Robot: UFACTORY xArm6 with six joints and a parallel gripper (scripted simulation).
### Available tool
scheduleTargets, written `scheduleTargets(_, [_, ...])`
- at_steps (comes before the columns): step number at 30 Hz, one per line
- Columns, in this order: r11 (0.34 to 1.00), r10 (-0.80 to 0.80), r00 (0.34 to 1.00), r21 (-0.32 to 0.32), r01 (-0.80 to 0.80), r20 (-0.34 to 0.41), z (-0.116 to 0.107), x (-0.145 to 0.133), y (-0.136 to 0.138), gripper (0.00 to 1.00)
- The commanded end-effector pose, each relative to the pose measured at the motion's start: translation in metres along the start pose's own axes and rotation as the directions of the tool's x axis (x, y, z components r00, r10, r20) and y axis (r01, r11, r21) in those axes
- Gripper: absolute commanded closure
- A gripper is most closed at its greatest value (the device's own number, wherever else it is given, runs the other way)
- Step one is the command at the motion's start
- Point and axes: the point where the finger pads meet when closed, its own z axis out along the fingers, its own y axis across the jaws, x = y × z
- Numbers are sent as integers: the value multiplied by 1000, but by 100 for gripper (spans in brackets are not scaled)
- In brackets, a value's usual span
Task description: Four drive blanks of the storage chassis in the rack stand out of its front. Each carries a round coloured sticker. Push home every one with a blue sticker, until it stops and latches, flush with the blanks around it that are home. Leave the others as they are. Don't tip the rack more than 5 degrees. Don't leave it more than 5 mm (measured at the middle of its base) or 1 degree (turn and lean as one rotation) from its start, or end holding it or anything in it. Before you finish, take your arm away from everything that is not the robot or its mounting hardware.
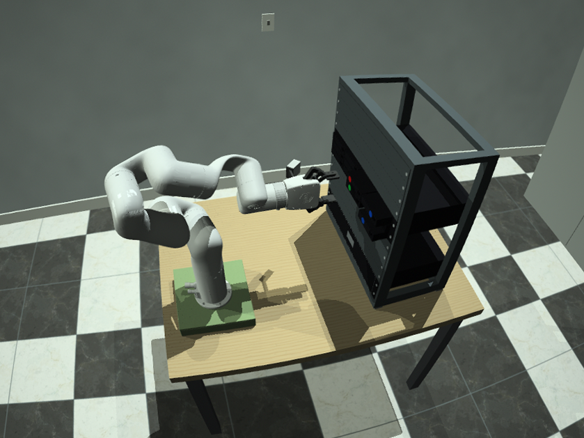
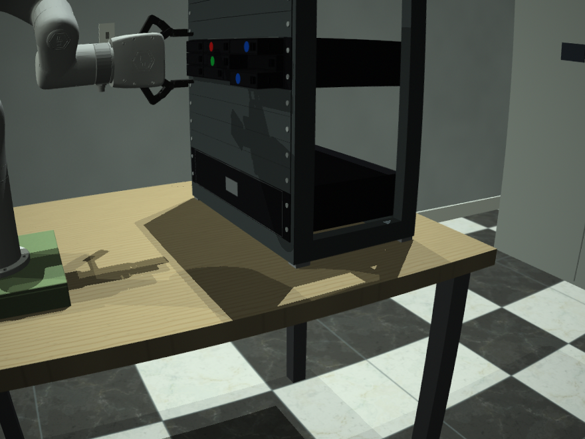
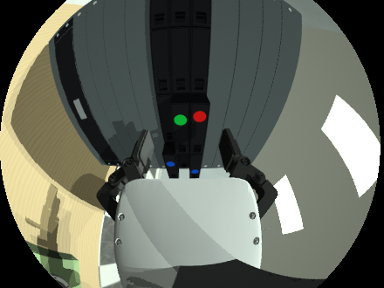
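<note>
The dark rack (image 1: 407, 191) stands on the right of the wooden table. Its black storage chassis (image 2: 238, 61) sits about halfway up the front. The chassis carries a red sticker (image 2: 211, 46), a green sticker (image 2: 212, 60) below it, and two blue stickers (image 2: 246, 45) (image 2: 237, 78) further along. In the wrist view the red (image 3: 199, 116) and green (image 3: 181, 120) stickers lie ahead between my fingers, and the blue ones (image 3: 171, 165) (image 3: 195, 172) peek over the gripper body. My gripper (image 2: 190, 56) is open and empty. Its fingertips are close to the rack front, one above and one below the chassis, at the red and green end (image 1: 332, 188).
A second black unit with a white label (image 2: 231, 186) fills the rack's bottom bay. My arm's green base (image 1: 212, 298) sits at the table's left front. The rack stands near the table's right edge (image 2: 472, 264).
</note>
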Motion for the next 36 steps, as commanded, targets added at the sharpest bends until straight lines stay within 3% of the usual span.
scheduleTargets(1, [1000, 1, 1000, -3, -1, 0, 0, 0, 2, 0])
scheduleTargets(21, [1000, 1, 1000, -3, -1, 0, 0, -3, 2, 0])
scheduleTargets(36, [1000, 1, 1000, -3, -1, 0, 0, -51, -3, 0])
